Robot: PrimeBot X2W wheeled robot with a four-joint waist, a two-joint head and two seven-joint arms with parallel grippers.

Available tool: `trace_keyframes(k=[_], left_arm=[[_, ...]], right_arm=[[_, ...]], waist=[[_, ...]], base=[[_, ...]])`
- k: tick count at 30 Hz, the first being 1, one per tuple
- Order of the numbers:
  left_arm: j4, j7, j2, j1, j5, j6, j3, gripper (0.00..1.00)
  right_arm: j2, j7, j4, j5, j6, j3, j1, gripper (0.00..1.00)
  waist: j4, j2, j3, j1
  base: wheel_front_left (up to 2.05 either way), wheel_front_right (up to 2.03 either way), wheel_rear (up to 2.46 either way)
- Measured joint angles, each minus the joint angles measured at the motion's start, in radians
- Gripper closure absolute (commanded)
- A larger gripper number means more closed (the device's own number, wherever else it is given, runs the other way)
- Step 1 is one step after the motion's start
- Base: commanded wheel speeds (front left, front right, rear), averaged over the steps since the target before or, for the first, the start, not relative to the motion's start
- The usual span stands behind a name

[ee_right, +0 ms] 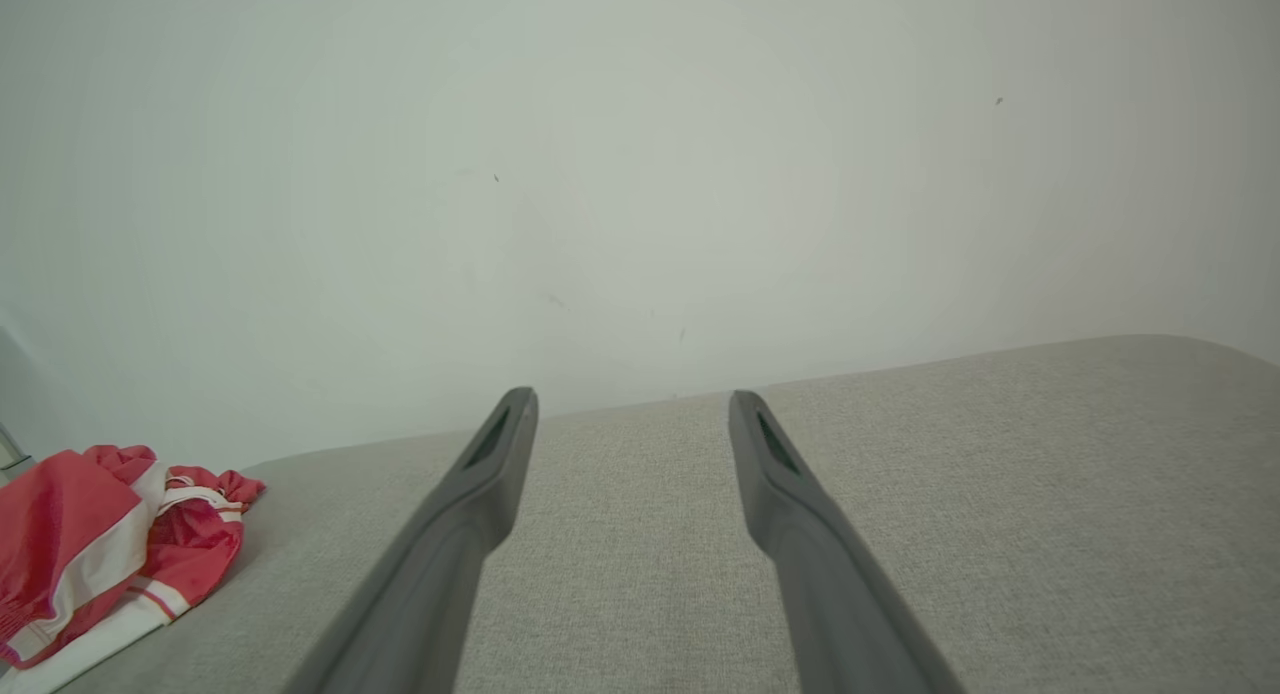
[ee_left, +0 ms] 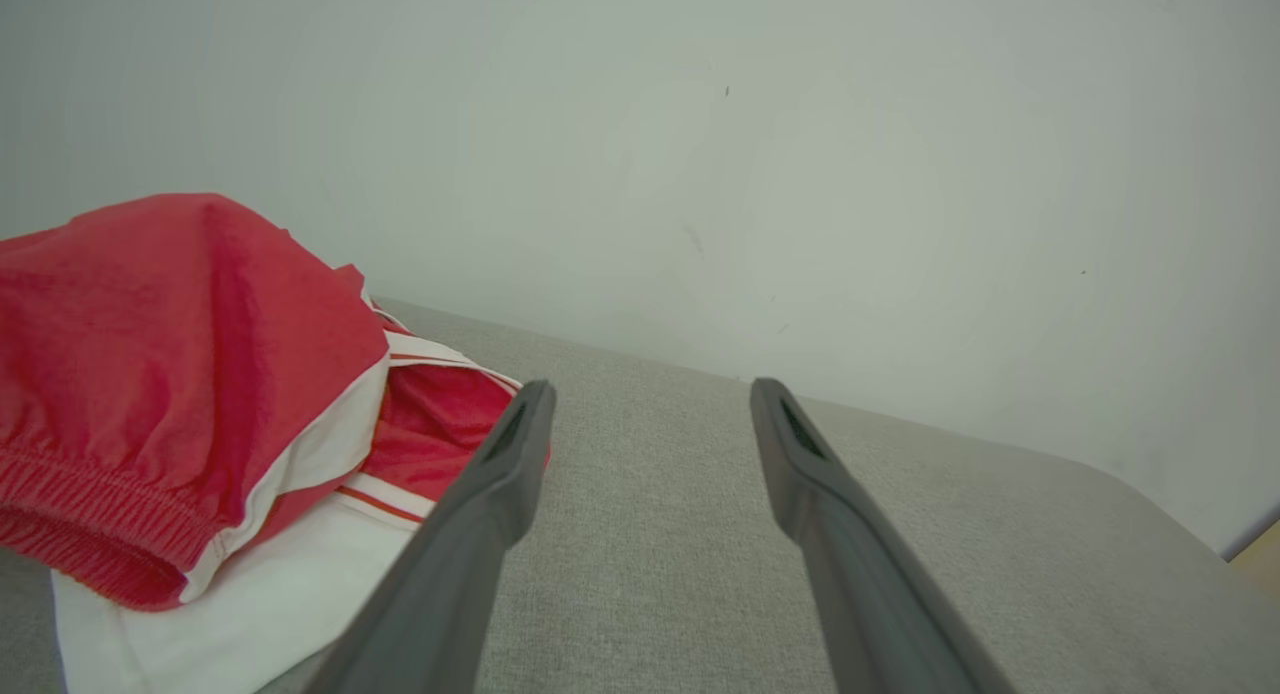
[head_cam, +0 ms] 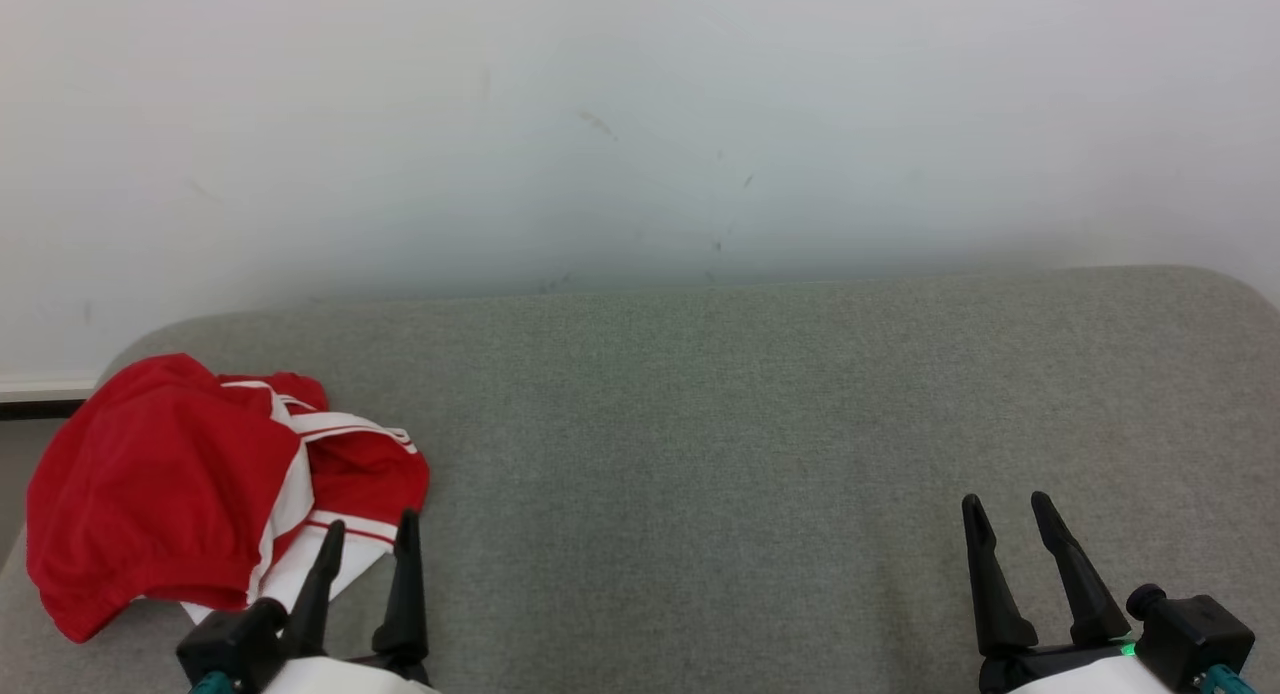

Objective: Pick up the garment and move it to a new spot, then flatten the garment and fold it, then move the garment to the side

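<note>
The garment (head_cam: 170,484) lies in a crumpled heap at the left end of the counter (head_cam: 700,424), close to its rounded left corner and left edge. It is thin red cloth with white panels and narrow red-and-white stripes. In the left wrist view the garment (ee_left: 170,374) shows a gathered elastic band along one red edge, with a flat white layer spread under it.

The left fingers (head_cam: 404,584) point up and away from the robot, spread wide and holding nothing. One tip crosses the garment's white lower edge. Whether it touches the cloth or hangs just above it is hard to tell. In the left wrist view these fingers (ee_left: 470,534) frame bare grey cover just right of the heap.

The right fingers (head_cam: 988,574) are set the same way at the lower right, wide apart and empty, well away from the garment (ee_right: 90,544).

The counter has a grey, finely woven cover. Its far edge meets a pale, lightly scuffed wall (head_cam: 640,124). The broad stretch from the heap to the right end lies open.
</note>
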Motion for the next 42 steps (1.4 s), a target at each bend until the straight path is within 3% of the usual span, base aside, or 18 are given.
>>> trace_keyframes(k=[24, 42], left_arm=[[-0.004, -0.045, 0.003, 0.001, 0.132, 0.004, -0.015, 0.0], [0.004, -0.046, 0.003, 0.002, 0.127, 0.003, -0.019, 0.0]], right_arm=[[-0.002, -0.045, -0.002, -0.106, 0.0, 0.015, -0.002, 0.0], [-0.002, -0.046, 0.004, -0.085, 0.0, 0.014, -0.005, 0.0]], waist=[[-0.009, 0.0, -0.013, 0.0], [-0.009, 0.0, -0.015, 0.0]], base=[[0.0, 0.0, 0.0], [0.0, 0.0, 0.0]])
